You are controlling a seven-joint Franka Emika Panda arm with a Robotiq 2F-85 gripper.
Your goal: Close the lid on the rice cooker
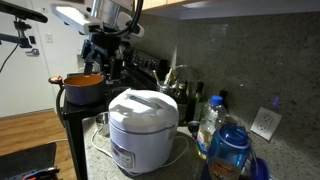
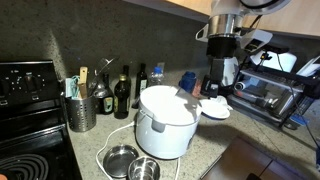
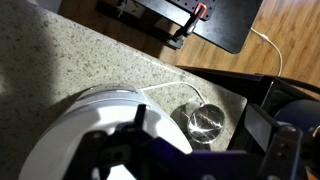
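1. Lid (image 1: pixel 146 102) lies flat over the rice cooker (image 1: pixel 140 142) in both exterior views, with no gap showing at the rim. The closing looks done, though whether the catch has locked cannot be seen.
2. In an exterior view the rice cooker stands mid-counter, with the orange pot (image 1: pixel 82 86) at its 10 o'clock and the blue-capped bottle (image 1: pixel 230 140) at its 3 o'clock.
3. Well clear of the rice cooker, the gripper (image 2: pixel 219 84) hangs at its 2 o'clock in an exterior view, touching nothing. The wrist view shows its dark fingers (image 3: pixel 120 150) blurred but spread apart, with nothing held between them.
4. By my judgement little or nothing is left to do. A press on the lid's front edge might be needed if the catch is not home.
5. In the wrist view the metal bowl (image 3: pixel 205 120) sits on the counter just beside the rice cooker, out of the way.
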